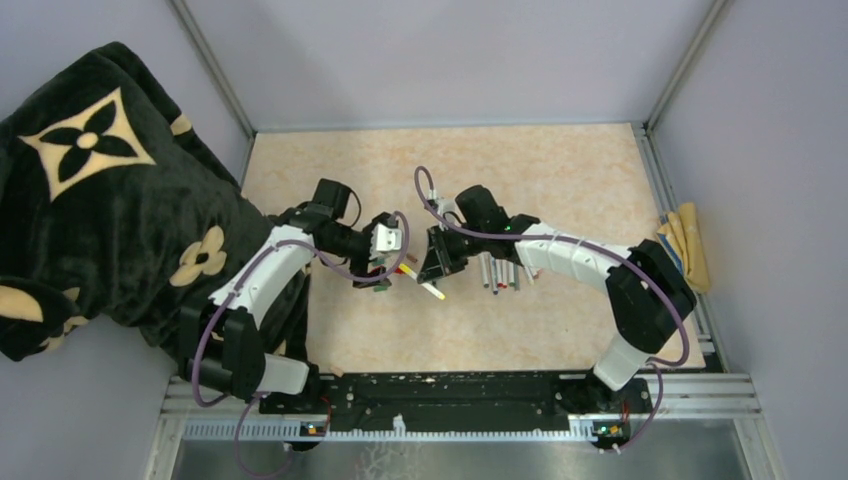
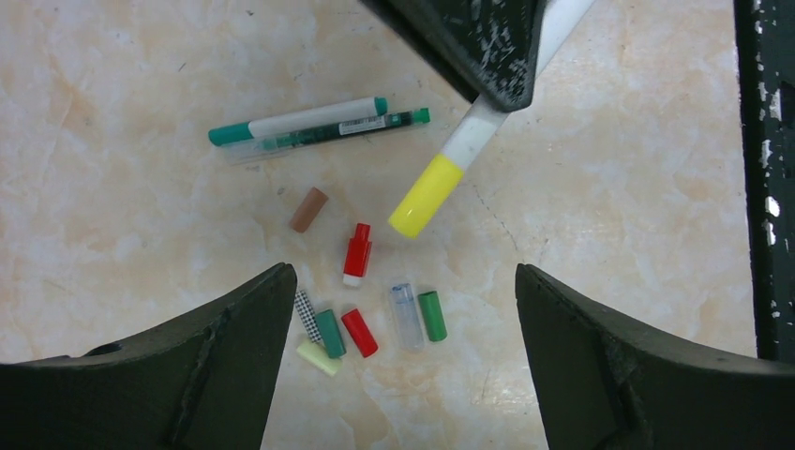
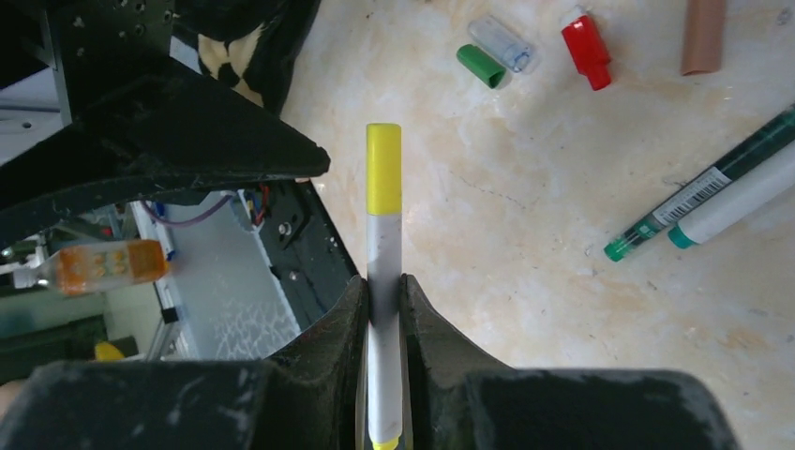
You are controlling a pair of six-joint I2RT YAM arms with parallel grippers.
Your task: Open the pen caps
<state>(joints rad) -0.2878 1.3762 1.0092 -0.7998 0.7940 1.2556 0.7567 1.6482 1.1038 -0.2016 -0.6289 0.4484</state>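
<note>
**A:** The left gripper [image 2: 403, 281] hangs with its two black fingers spread wide and nothing between them. What is it there to do?

**B:** Take the short yellow plastic cap [image 2: 427, 195]. The right gripper [image 3: 382, 286] is clamped on the thin white-barrelled marker pen [image 3: 383, 246]. That leaves the capped end sticking out free, toward the left gripper.

**A:** How should it go in?

**B:** I'd set the fingers square across the cap and close on the yellow part only, never the white barrel. Then pull straight along the pen's axis while the right gripper holds firm. A sideways tug would likely twist the pen in that grip.

**A:** Where is the cap relative to those fingers?

**B:** In the left wrist view it is ahead of the tips, roughly centred between them and raised off the table, not yet inside the gap. From above it sits just right of the left gripper.

**A:** And around it?

**B:** Small loose plastic caps [image 2: 359, 332] lie on the beige marbled tabletop [image 2: 609, 187], among them a brown tube-shaped cap [image 2: 308, 209] and a green cap [image 2: 432, 315]. Just beyond them, two green-ended pens [image 2: 300, 120] lie side by side. A cluster of grey-barrelled pens [image 1: 500, 272] lies right of the right gripper.
</note>
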